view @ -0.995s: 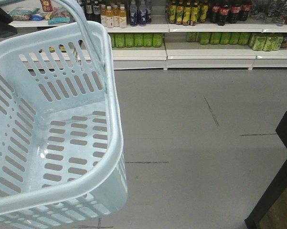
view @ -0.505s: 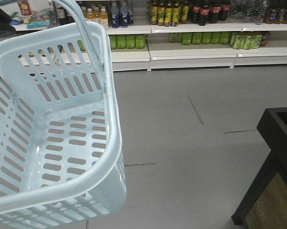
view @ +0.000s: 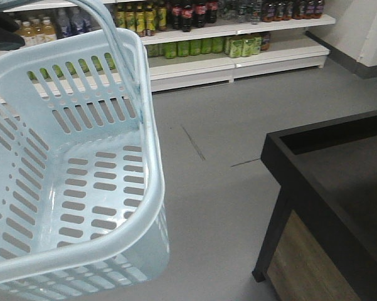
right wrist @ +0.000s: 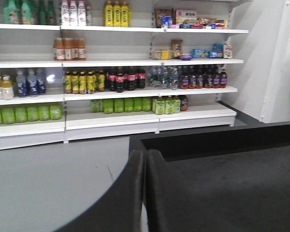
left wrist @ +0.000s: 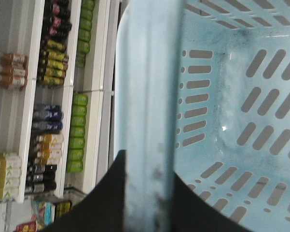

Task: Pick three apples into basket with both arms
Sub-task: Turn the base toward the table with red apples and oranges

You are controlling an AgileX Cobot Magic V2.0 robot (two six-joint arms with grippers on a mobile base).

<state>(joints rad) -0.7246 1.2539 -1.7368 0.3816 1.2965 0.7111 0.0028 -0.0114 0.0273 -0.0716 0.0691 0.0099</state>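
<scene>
Blue-white basket (view: pixel 154 188): aloft, tilted.
Left end effector (left wrist: pixel 148 166): clamped on basket handle (left wrist: pixel 147 72).
Right end effector (right wrist: pixel 145 159): fingers together, nothing held.

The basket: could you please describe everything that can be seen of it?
The basket is pale blue-white, plastic by its look, and rectangular with rounded corners, a thick rim and slotted walls and bottom. It is empty. Its hoop handle stands up, and the dark fingers of the left gripper sit on either side of it, apparently holding it. The basket hangs above the grey floor, left of a dark stand. Nothing else touches it.
</scene>
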